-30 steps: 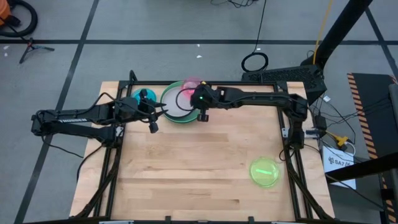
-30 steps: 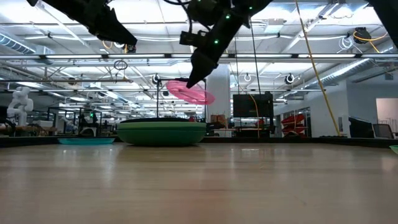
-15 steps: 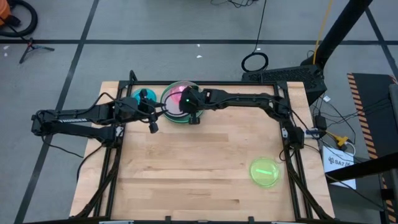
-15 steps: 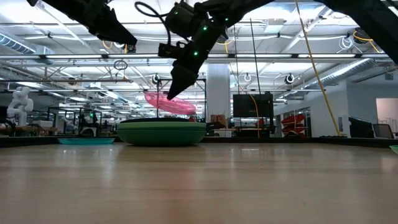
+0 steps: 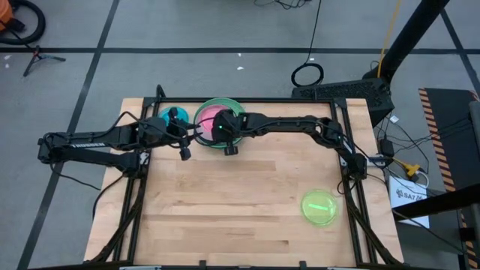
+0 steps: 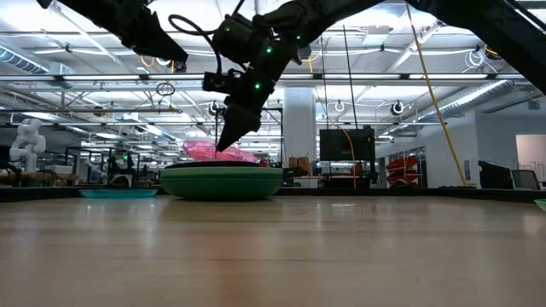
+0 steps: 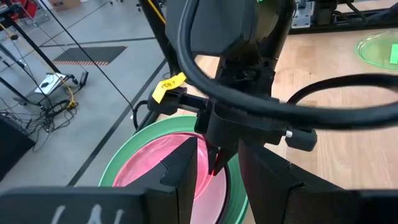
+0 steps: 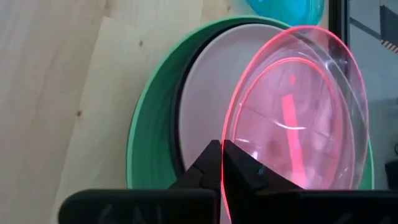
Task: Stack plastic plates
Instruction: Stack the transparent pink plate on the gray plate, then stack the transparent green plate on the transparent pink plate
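Pinched on the rim of a translucent pink plate, the right gripper reaches across the far end of the table and holds the plate tilted just over the stack. That stack, at about 12 o'clock on the table, shows a mint green plate at the outside, a black plate inside it and a grey plate on top; from the low view the pink plate's lower edge sits close to the stack's rim, though contact cannot be told. The left gripper hangs beside the stack toward 10 o'clock, its fingers spread and empty, and a translucent blue plate lies on the wood just beyond it, near the stack. A yellow-green plate lies alone at about 4 o'clock, well apart from the others. The wooden table top is pale butcher-block, framed in black rails. Around it lies grey floor with dark tape lines, cables and a coiled cord. Level across the table, a big hall shows with ceiling lights, racks and a white robot figure at 9 o'clock.
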{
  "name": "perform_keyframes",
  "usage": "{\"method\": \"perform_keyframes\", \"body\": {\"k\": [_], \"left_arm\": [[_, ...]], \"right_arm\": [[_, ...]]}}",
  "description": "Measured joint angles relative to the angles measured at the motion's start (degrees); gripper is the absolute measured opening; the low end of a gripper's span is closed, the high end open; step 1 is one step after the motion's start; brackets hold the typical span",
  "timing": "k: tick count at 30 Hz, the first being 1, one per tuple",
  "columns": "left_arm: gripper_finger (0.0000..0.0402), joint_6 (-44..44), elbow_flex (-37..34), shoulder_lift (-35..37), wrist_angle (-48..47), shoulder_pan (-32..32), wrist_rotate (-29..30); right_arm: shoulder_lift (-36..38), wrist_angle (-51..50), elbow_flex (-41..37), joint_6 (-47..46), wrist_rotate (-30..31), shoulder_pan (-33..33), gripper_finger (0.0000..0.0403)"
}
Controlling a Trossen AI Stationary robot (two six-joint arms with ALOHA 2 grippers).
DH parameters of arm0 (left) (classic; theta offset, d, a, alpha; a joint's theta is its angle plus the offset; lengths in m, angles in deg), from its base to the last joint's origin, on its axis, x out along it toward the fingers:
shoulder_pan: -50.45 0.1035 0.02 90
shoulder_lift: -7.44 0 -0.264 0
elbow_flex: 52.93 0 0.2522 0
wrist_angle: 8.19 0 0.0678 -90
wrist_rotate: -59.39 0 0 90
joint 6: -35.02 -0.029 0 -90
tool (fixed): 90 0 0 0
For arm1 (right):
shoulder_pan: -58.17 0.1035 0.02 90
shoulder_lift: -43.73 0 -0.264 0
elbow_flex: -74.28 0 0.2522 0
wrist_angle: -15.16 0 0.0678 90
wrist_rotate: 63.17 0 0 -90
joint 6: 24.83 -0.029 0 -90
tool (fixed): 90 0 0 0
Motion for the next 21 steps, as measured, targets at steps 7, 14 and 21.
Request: {"method": "perform_keyframes", "body": {"k": [7,14,21], "left_arm": [[0.0124,0.0,0.0,0.0,0.0,0.0,0.0],[0.0124,0.1,0.0,0.0,0.0,0.0,0.0],[0.0124,0.3,0.0,0.0,-0.5,0.0,0.0]], "right_arm": [[0.0,0.4,0.0,0.0,0.0,0.0,0.0005],[0.0,0.4,0.0,-0.7,0.1,0.0,0.0025],[0.0,0.4,0.0,-4.4,0.1,0.0,0.0071]]}}
